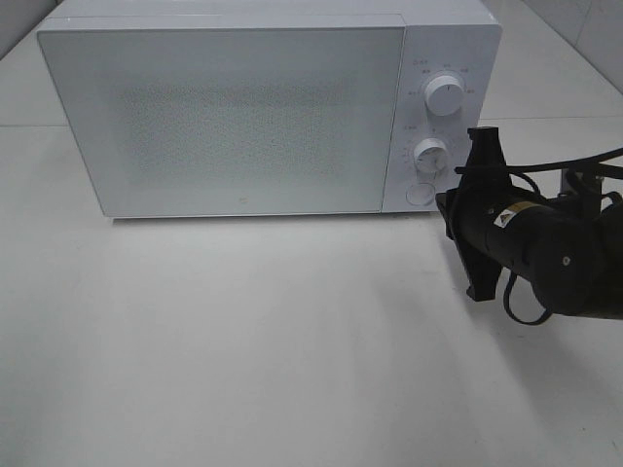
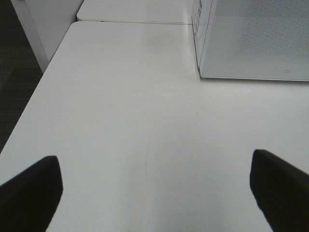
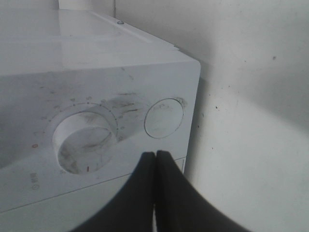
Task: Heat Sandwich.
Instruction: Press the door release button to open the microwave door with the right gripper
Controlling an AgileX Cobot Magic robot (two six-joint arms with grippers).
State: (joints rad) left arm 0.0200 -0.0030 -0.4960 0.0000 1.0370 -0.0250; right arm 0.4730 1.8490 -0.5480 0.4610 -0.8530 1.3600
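Observation:
The white microwave (image 1: 224,117) stands at the back of the table with its door shut. The sandwich is out of view. My right gripper (image 1: 446,206) is shut and empty, its tips close to the microwave's control panel. In the right wrist view the shut tips (image 3: 155,153) sit just below the round button (image 3: 164,118) and beside the lower dial (image 3: 87,140). I cannot tell whether they touch the panel. My left gripper (image 2: 155,159) is open and empty over bare table, left of the microwave (image 2: 256,43). It does not show in the exterior high view.
The control panel carries an upper dial (image 1: 445,94), a lower dial (image 1: 429,154) and a round button (image 1: 421,193). The white table (image 1: 243,341) stretches in front of the microwave. Its left edge (image 2: 29,101) drops to a dark floor.

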